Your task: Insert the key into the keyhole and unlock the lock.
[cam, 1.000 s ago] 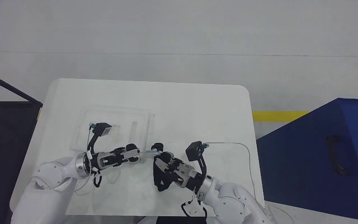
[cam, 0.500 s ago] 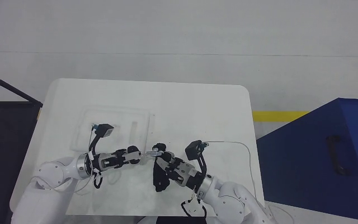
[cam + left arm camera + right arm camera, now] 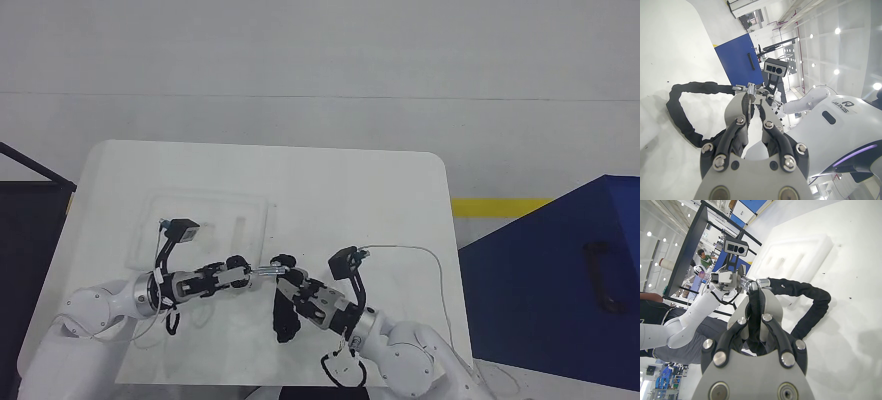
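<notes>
Opening left gripper (image 3: pixel 752 102) around key, tip at keyhole end of lock (image 3: pixel 752 90) | clamping lock's head in right gripper (image 3: pixel 758 291) above table (image 3: pixel 848 256), black cable (image 3: pixel 810 291) drooping onto it | judging insertion barely begun, depth unclear | turning to unlock not yet done

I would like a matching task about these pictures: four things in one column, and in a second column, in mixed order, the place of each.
Things:
1 key
2 lock
3 tray
4 blue cabinet

Places:
a lying on the table, held by nothing
b between the open fingers of the left gripper
c beside the table, not on it
d in the right gripper

Pairs: 1-b; 2-d; 3-a; 4-c
</notes>
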{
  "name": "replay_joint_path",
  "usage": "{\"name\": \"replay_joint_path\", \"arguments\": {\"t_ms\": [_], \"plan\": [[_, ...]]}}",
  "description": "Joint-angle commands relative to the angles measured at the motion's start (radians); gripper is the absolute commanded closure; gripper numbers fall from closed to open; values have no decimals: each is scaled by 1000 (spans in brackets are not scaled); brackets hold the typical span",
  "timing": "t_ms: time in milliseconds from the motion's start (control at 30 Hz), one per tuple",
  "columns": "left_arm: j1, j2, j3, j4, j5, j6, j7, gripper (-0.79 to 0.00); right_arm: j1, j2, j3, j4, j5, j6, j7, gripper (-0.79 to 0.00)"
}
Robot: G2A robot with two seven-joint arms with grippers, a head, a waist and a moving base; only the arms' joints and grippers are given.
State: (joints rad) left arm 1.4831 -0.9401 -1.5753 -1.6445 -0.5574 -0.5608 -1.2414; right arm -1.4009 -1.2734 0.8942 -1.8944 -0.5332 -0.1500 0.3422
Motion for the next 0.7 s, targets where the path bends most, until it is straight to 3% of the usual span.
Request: {"name": "replay_joint_path", "arguments": {"t_ms": [0, 233, 367, 533, 667], "plan": [[0, 0, 0, 0, 1, 0, 0, -785, 8, -1, 0, 4, -3, 9, 2, 0], [0, 0, 0, 0, 1, 0, 0, -785, 6, -2, 7, 8, 40, 12, 4, 0], [14, -1, 0, -25, -2, -2, 27, -785, 5, 0, 52, 15, 192, -32, 41, 0], [31, 1, -1, -47, -94, -4, -14, -785, 3, 9, 125, 39, 444, -115, 154, 0], [43, 5, 11, -85, -61, 0, -18, -785, 21, 12, 149, 87, 609, -165, 243, 0]]}}
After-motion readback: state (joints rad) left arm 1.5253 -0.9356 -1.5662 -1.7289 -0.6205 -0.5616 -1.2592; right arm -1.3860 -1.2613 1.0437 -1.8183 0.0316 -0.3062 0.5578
